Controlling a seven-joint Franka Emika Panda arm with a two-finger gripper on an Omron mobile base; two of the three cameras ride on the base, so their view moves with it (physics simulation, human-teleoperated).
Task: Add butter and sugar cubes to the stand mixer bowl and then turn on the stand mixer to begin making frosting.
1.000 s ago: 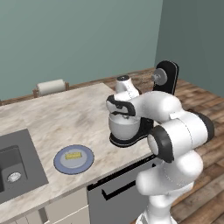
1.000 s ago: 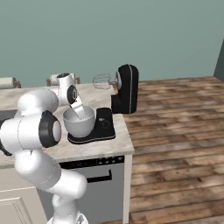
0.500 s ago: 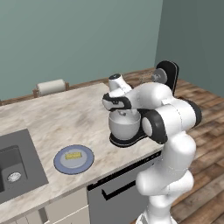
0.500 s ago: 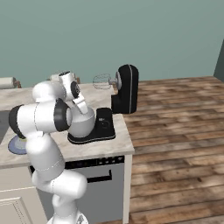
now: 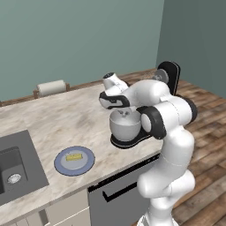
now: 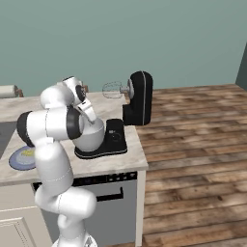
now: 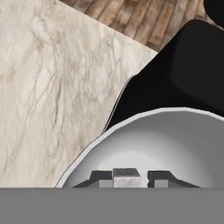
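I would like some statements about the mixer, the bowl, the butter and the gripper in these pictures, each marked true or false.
1. The butter lies on the blue-grey plate. True.
2. The stand mixer has its head lowered into the bowl. False: the head is tilted up, with the wire whisk in the air, clear of the stand mixer bowl.
3. The gripper is over the stand mixer bowl with a sugar cube between its fingertips. True.
4. The plate stands on the wooden floor. False: it is on the marble counter, between the sink and the mixer.
5. The bowl sits on the mixer's black base. True.
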